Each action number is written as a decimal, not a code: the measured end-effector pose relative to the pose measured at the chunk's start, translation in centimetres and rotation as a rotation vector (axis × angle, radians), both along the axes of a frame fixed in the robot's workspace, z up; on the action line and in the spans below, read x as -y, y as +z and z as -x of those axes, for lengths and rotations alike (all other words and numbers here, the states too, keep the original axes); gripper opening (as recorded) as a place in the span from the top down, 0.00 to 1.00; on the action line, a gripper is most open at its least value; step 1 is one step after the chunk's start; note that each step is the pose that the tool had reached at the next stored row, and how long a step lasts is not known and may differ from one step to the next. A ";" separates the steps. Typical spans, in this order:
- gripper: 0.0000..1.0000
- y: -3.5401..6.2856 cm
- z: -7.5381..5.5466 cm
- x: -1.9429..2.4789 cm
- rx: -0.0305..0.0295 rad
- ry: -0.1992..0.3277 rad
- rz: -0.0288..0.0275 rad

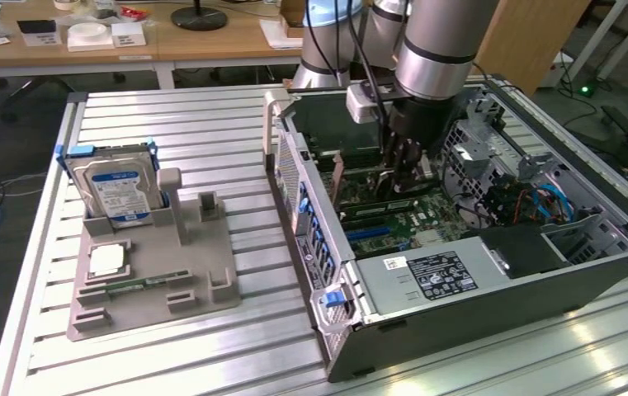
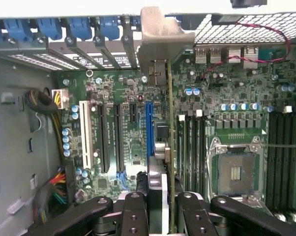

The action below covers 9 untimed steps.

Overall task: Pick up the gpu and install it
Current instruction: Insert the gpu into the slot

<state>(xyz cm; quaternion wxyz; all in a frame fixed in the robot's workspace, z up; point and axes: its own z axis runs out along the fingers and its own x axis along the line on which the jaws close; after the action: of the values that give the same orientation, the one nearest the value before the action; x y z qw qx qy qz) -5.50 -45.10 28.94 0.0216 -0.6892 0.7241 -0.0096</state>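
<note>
With the pincer clenched on the gpu, held edge-on just above the motherboard inside the computer case, I judge it should stay upright, square over the blue slot.

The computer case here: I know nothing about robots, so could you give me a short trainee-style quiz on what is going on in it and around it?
1. True or false: the gripper is shut on the gpu.
2. Where is the silver hard drive? A) in the gripper B) standing in the gray holder C) flat on the table
3. Fill in: inside the computer case, the gpu is held over the green ____.
Key: 1 true; 2 B; 3 motherboard.
</note>
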 end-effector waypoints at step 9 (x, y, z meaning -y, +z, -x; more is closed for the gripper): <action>0.72 -0.89 0.2 0.03 0.0002 -0.022 0.0134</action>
<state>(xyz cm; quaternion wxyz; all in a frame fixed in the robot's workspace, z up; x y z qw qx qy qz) -5.75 -45.13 28.05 0.0170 -0.6812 0.7317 -0.0147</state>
